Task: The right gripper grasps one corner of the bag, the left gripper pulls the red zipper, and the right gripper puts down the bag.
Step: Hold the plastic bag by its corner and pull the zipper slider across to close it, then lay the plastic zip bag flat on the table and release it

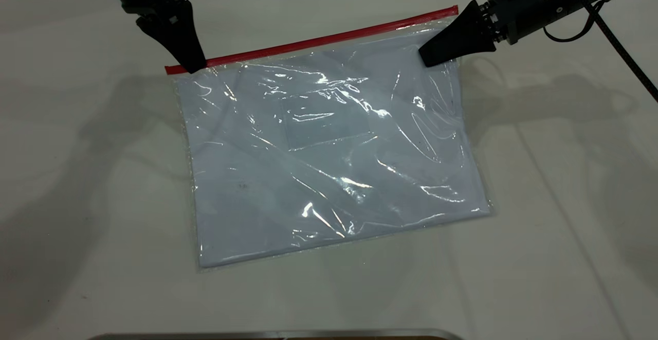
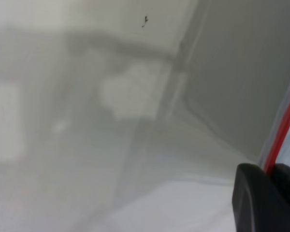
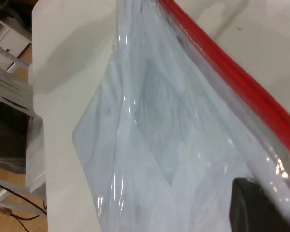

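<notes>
The bag, a clear pouch with white sheets and a faint label window, is held with its zipper edge raised above the white table. The red zipper runs along its far edge. My left gripper is at the strip's left end. In the left wrist view its two fingertips are closed with the red zipper between them; the slider tab is hidden. My right gripper is shut on the plastic just below the strip near the corner. The right wrist view shows one finger against the bag and the red zipper.
A metal-rimmed object shows at the near table edge. The right arm's black cable hangs over the table's right side. The right wrist view shows the table's edge with furniture beyond it.
</notes>
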